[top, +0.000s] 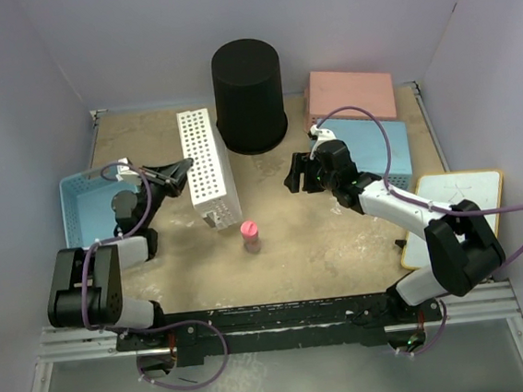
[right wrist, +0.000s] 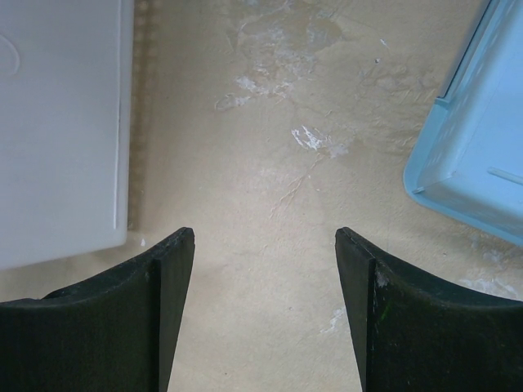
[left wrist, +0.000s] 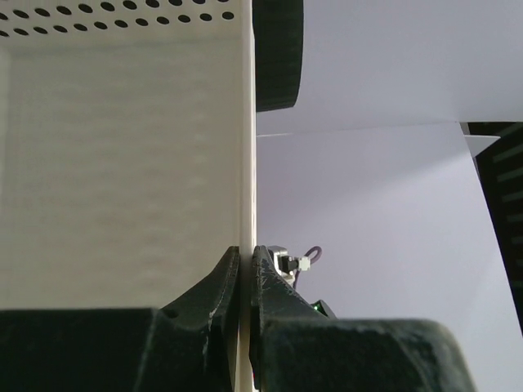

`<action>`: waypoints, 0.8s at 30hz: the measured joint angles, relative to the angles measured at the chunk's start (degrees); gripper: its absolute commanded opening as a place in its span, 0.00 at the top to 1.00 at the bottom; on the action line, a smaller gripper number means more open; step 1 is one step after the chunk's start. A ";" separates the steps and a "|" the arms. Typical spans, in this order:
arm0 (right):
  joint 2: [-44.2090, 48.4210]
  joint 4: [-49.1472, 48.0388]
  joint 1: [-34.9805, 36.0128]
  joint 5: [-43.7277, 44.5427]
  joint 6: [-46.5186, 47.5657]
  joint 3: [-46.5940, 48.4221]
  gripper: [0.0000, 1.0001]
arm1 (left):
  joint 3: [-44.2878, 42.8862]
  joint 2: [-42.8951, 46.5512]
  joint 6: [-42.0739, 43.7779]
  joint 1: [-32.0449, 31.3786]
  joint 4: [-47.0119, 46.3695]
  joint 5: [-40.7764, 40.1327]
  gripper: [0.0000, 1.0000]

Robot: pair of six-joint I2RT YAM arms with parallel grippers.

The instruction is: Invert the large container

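Note:
A tall round black bin stands at the back centre with a flat closed end up and its wider end on the table. Its edge shows at the top of the left wrist view [left wrist: 278,49]. My left gripper [top: 183,172] is shut on the thin wall of the large container, a white perforated basket [top: 207,164], which stands on its side left of the bin; the pinch shows in the left wrist view [left wrist: 246,253]. My right gripper [top: 295,174] is open and empty over bare table, in front and to the right of the bin, apart from it [right wrist: 265,237].
A blue basket [top: 82,209] sits at the left. A pink basket [top: 352,95] and a second blue basket [top: 373,148] sit at the back right. A white board [top: 457,205] lies at the right. A small pink object [top: 251,236] stands near the centre front.

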State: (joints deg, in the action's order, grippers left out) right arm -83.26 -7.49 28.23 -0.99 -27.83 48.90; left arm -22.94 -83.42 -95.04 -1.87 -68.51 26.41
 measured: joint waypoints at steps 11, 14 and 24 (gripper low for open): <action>0.00 -0.07 0.00 -0.02 -0.04 0.00 0.27 | -2.32 12.74 16.96 9.75 27.10 1.64 0.99; 0.00 -0.09 0.00 -0.02 -0.04 0.00 0.27 | -4.83 13.90 21.35 9.73 33.79 1.75 0.88; 0.00 -0.07 0.00 0.00 -0.04 0.00 0.28 | -11.30 19.19 38.40 10.38 58.36 -4.96 0.71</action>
State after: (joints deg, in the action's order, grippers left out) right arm -83.26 -7.55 28.23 -0.99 -27.88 48.90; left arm -34.24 -64.23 -56.64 8.51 -10.15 21.45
